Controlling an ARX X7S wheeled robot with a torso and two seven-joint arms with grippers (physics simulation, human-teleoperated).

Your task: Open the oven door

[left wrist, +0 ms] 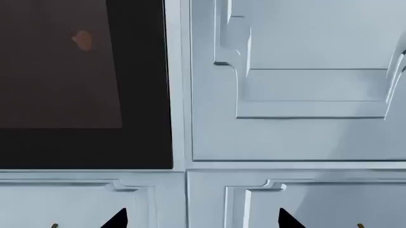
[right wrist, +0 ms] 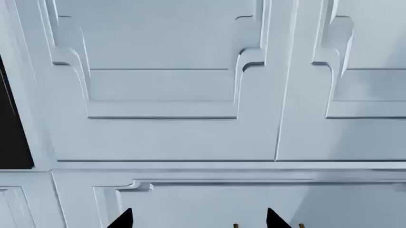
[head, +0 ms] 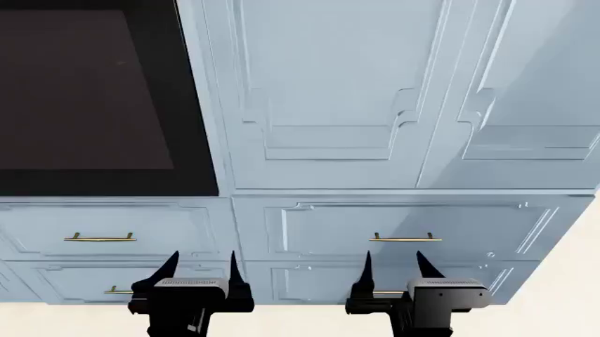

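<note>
The oven door is a large black panel with a dark glass window at the upper left of the head view; its handle is out of view. The left wrist view shows the oven door's lower corner. A thin black strip of the oven door shows in the right wrist view. My left gripper stands open low in front of the drawers, below the right edge of the door. My right gripper is also open, further right, with nothing between its fingers.
Pale blue cabinet doors fill the wall to the right of the oven. Below run pale blue drawers with thin brass handles. A cream floor strip shows at the far right.
</note>
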